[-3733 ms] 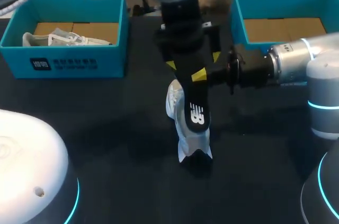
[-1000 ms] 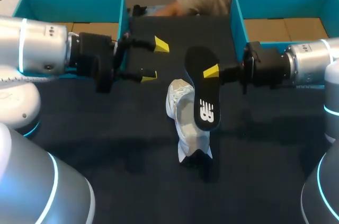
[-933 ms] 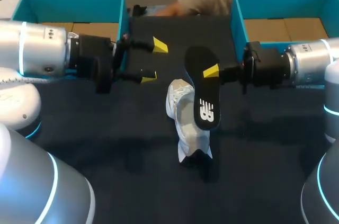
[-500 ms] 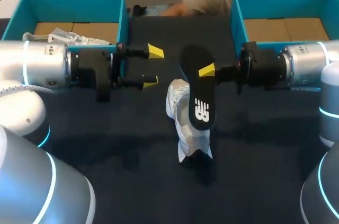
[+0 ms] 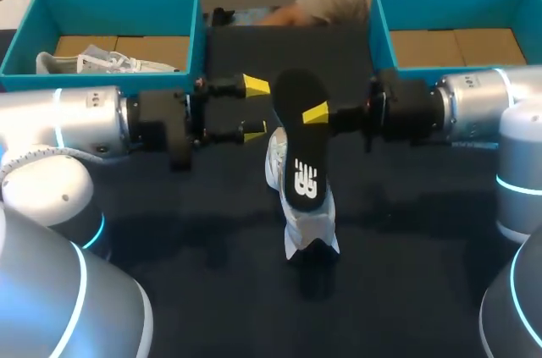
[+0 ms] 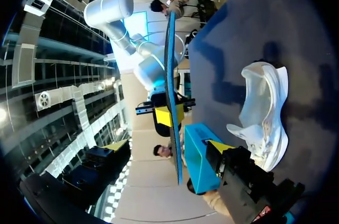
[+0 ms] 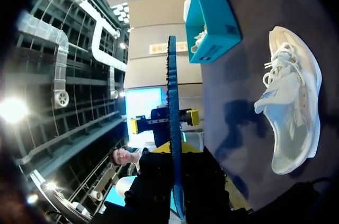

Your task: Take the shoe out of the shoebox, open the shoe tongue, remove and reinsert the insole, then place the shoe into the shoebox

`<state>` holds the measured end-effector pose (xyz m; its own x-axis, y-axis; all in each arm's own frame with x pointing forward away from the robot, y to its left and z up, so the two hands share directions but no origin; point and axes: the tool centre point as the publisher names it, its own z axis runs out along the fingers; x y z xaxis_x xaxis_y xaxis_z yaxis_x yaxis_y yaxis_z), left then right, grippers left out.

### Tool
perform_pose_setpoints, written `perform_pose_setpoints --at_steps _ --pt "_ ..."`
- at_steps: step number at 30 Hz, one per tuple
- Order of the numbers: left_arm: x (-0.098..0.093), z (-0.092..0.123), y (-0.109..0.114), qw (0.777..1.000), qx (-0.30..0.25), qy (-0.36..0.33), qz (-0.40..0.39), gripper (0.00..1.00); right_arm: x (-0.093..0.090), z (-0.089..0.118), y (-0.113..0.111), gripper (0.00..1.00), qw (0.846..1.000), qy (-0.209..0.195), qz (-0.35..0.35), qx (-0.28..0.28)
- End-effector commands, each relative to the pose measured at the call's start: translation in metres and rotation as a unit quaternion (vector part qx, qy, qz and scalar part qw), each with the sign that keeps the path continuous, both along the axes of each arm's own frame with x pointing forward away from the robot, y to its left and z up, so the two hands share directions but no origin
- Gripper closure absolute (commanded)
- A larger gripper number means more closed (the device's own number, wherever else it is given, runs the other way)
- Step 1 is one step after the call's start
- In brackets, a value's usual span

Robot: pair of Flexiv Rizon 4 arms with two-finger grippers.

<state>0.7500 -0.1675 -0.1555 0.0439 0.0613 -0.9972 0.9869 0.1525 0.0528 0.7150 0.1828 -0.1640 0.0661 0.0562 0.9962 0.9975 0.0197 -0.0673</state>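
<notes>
- Dark bench (image 5: pixel 169 273) across the whole scene, with two teal boxes along its far side.
- Far left: shoebox (image 5: pixel 102 32), with a second shoe (image 5: pixel 85 62), also white, lying inside on the cardboard floor.
- Far right: another teal box (image 5: pixel 457 7), cardboard floor showing.
- Middle of the bench: white shoe (image 5: pixel 309 231), resting on the surface outside both boxes, partly hidden by what hangs over it.
- Over the white shoe: black insole (image 5: pixel 301 146), held up and about level, the whole of it high above the shoe, not touching it.
- From the right: right arm (image 5: pixel 457 108), reaching to the middle, right jaws pinched on the far part of the insole, one yellow tip (image 5: pixel 315 112) flat against its face.
- Right wrist view: insole edge-on between the fingers, shoe on the bench beside it.
- From the left: left arm (image 5: pixel 85 125), left jaws spread wide and holding nothing, yellow fingertips (image 5: pixel 256 85) just left of the insole.
- Left wrist view: insole edge-on ahead of the fingers, shoe lying beyond.
</notes>
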Motion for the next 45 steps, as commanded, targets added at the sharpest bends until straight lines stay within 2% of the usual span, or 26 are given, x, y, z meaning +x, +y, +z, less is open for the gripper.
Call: perform_pose_setpoints --at_steps 1,3,6,10,24,29,34,36,38,45 --pt "0.008 -0.002 -0.014 1.000 -0.005 -0.002 0.005 0.11 -0.004 0.000 0.010 1.00 1.000 -0.002 -0.004 -0.001" --pt "0.011 -0.003 -0.018 1.000 -0.008 0.002 0.012 0.17 -0.006 0.001 0.012 1.00 1.000 -0.003 -0.005 -0.002" --pt "0.015 -0.003 -0.025 1.000 -0.009 0.002 0.017 0.35 -0.007 0.001 0.015 1.00 1.000 -0.006 -0.004 -0.001" --pt "0.014 -0.002 -0.031 1.000 -0.013 0.005 0.013 0.48 -0.007 0.001 0.017 1.00 1.000 -0.009 -0.003 0.001" --pt "0.008 -0.006 -0.040 0.999 -0.013 0.029 0.003 0.55 -0.004 0.001 0.014 1.00 1.000 -0.015 -0.001 0.001" --pt "0.007 -0.008 -0.043 0.999 -0.013 0.032 0.000 0.61 -0.003 0.001 0.016 1.00 1.000 -0.018 -0.001 0.003" --pt "0.006 -0.009 -0.043 0.999 -0.012 0.034 -0.002 0.70 -0.004 0.001 0.016 1.00 1.000 -0.019 -0.003 0.002" --pt "0.005 -0.010 -0.043 0.999 -0.012 0.035 -0.002 0.78 -0.005 0.001 0.017 1.00 1.000 -0.019 -0.004 0.001" --pt "0.005 -0.011 -0.042 0.999 -0.013 0.036 -0.001 0.81 -0.005 0.001 0.017 1.00 1.000 -0.019 -0.004 0.001" --pt "0.004 -0.013 -0.041 0.999 -0.014 0.038 0.002 1.00 -0.003 0.001 0.019 1.00 1.000 -0.020 -0.001 0.003"
